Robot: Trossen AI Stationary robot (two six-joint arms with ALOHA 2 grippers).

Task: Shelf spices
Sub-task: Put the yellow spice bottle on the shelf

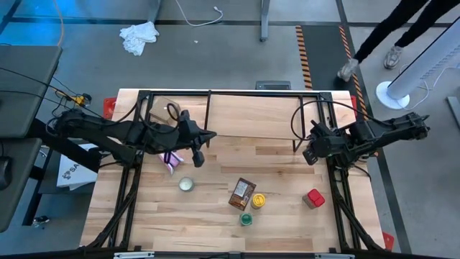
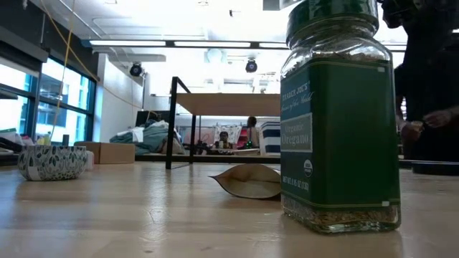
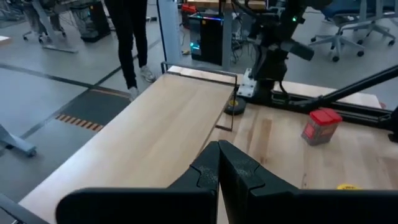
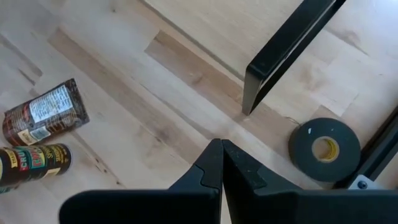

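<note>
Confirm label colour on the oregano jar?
Green, with pale lettering, on the oregano jar; low view shows it best.

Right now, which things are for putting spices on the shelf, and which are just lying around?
For the job: shelf, green-lidded jar, yellow-lidded jar, brown packet, red container.
Just lying about: pink packet, round tin, tape roll.

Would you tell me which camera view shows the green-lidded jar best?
The low view: the green-lidded jar stands upright close to the camera, its oregano label readable. The high view shows only its small green lid from above, near the yellow-lidded jar. Neither wrist view shows it.
</note>
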